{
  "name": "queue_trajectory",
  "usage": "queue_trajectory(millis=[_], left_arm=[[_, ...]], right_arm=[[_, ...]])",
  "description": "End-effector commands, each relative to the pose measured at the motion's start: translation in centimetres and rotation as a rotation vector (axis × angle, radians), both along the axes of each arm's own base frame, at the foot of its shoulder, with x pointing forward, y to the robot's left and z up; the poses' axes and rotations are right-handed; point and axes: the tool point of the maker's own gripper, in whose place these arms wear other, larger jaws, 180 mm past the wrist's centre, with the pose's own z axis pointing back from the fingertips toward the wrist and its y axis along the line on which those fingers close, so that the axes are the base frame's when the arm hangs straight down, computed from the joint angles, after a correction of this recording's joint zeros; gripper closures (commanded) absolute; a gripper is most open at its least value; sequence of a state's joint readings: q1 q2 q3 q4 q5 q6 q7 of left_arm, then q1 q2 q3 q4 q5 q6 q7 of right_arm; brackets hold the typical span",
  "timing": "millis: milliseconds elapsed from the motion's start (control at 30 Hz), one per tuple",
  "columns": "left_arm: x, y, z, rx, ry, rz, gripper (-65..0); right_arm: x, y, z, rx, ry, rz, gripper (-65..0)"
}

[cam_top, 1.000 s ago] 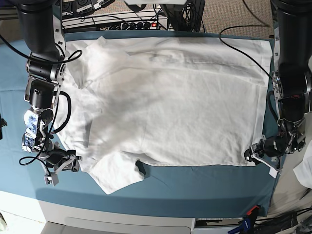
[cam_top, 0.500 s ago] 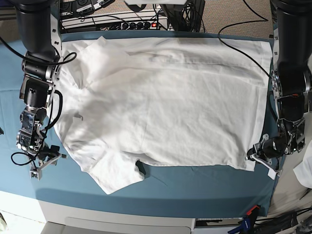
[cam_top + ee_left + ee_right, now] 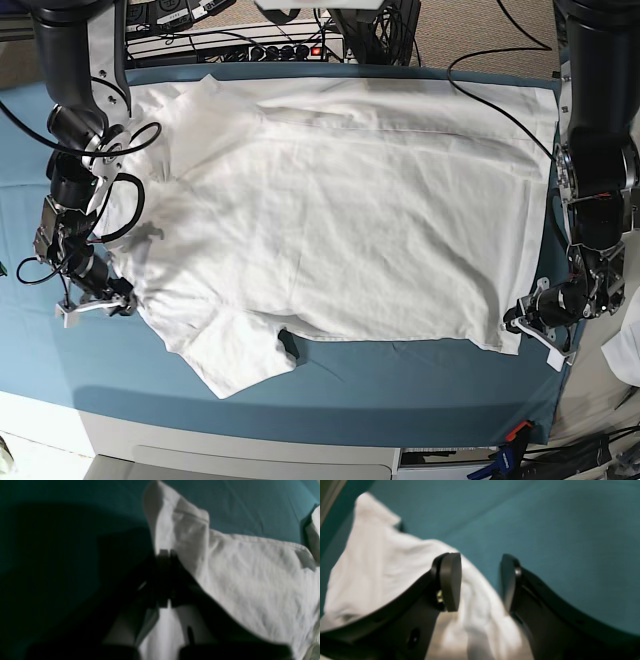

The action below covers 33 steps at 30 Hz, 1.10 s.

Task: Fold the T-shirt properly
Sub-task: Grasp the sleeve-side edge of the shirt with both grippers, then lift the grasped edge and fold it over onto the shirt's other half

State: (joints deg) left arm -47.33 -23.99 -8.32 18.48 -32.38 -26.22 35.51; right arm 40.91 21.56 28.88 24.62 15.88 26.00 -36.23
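Note:
The white T-shirt (image 3: 340,200) lies spread flat on the teal cloth sheet (image 3: 400,385), with a sleeve at the front left. At the front right, my left gripper (image 3: 520,322) is shut on the shirt's hem corner. In the left wrist view its fingertips (image 3: 165,555) pinch a raised fold of the T-shirt (image 3: 250,580). My right gripper (image 3: 98,306) is at the shirt's left edge, low over the sheet. In the right wrist view that gripper (image 3: 480,580) is open, and the edge of the T-shirt (image 3: 382,562) runs under and between its fingers without being pinched.
A power strip and cables (image 3: 280,45) lie behind the table's back edge. A black cable (image 3: 500,100) crosses the shirt's back right corner. A white fabric scrap (image 3: 625,350) hangs at the far right. The table's front edge (image 3: 300,445) is near.
My left gripper has shut on the hem corner. The right gripper swung out to the left, then came back to the shirt's left edge, still open.

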Motion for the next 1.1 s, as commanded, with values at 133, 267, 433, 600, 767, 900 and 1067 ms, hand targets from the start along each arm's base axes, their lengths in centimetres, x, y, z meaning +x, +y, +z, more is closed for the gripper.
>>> queue_trajectory(millis=[133,267,433,600,767,900,1067], left_arm=[[2.0,0.7,3.0,-0.004,-0.083,0.011,0.0],[1.9,0.7,3.0,-0.004,-0.083,0.012,0.0],[2.0,0.8,3.2,-0.019,-0.087,0.019,0.0],[1.9,1.0,6.1,-0.171,-0.173,-0.012,0.0],[0.4,1.2,6.6,-0.248,-0.142,-0.056,0.0],[-1.5,0.3,7.7,-0.373,-0.121,-0.142,0.0],[-3.4,1.2,9.8,-0.491,-0.104,-0.190,0.0]], right_arm=[[1.7,0.6,2.2,-0.019,-0.064,0.039,-26.4],[1.9,1.2,1.9,-0.073,-0.049,0.087,-26.2],[2.1,1.3,1.9,-0.154,-0.045,0.129,0.0],[2.3,0.9,3.9,-0.177,-0.089,0.165,0.0],[1.2,1.0,5.8,-0.267,-0.150,0.267,0.0],[-0.8,2.2,6.0,-0.272,-0.181,0.344,0.0],[-4.0,2.9,5.3,-0.287,-0.152,0.393,0.0]])
